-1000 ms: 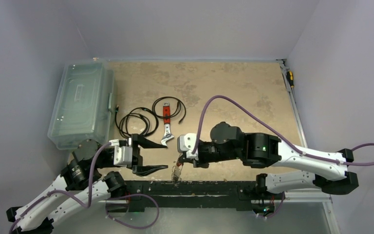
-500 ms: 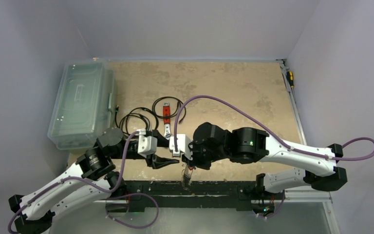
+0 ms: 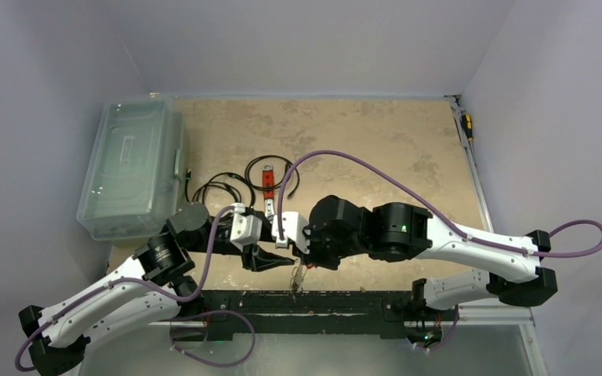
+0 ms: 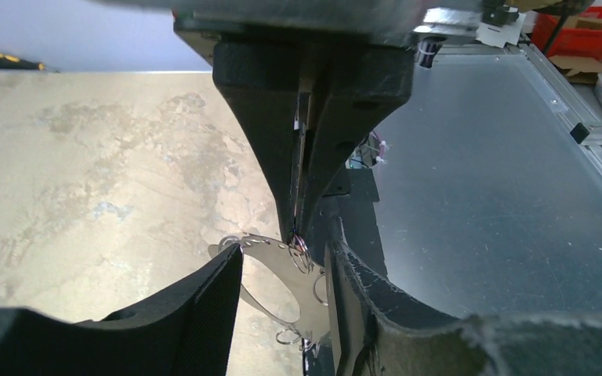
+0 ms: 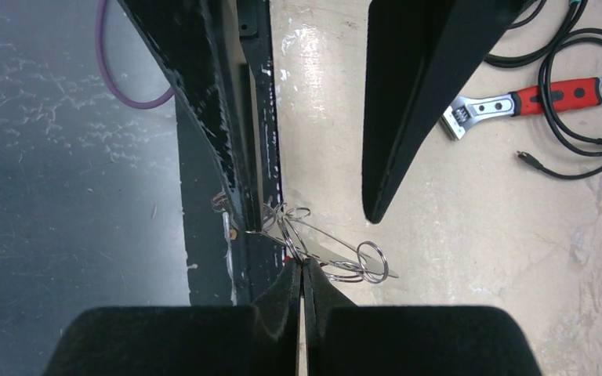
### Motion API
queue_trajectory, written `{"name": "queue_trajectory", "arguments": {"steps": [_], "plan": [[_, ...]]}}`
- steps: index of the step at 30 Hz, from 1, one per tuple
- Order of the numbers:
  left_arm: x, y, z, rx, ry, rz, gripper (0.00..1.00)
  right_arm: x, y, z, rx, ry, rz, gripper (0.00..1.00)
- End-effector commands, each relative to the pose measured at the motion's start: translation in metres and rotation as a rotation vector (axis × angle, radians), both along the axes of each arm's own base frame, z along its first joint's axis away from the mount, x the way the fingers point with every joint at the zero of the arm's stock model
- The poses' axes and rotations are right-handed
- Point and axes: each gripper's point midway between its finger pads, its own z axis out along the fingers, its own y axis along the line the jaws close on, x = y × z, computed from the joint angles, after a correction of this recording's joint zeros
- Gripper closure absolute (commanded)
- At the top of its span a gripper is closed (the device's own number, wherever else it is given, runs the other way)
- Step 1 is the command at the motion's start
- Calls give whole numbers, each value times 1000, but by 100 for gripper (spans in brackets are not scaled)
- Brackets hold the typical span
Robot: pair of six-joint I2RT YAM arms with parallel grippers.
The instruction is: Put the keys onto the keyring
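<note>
Keyring [image 5: 337,262]: one, long axis 10-to-4 o'clock in right wrist view
Keys [image 4: 307,301]: none clearly seen
Right gripper [image 5: 302,270]: pinching keyring
Left gripper [image 4: 284,262]: spread astride keyring's flat plate

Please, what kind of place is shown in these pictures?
Probably a robotics lab test cell: two robot arms bolted to a worn table, plain white walls closing it in, and workshop items such as a wrench, a screwdriver and a clear plastic box.

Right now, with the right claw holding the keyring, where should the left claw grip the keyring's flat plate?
Probably its free end, coming opposite the right claw, which pinches the keyring: its flat plate sticks out past those tips, between the left claw's fingers.
</note>
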Motion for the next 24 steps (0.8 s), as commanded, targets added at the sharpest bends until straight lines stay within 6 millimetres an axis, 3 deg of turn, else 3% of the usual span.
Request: {"name": "queue_trajectory", "arguments": {"steps": [1,24], "plan": [[-3,-5,4,-30,30,-31,59,4,6,23,67,-20,-19,100],[1,-8,-11,10,51,-17,73,6,15,27,74,-25,-6,100]]}}
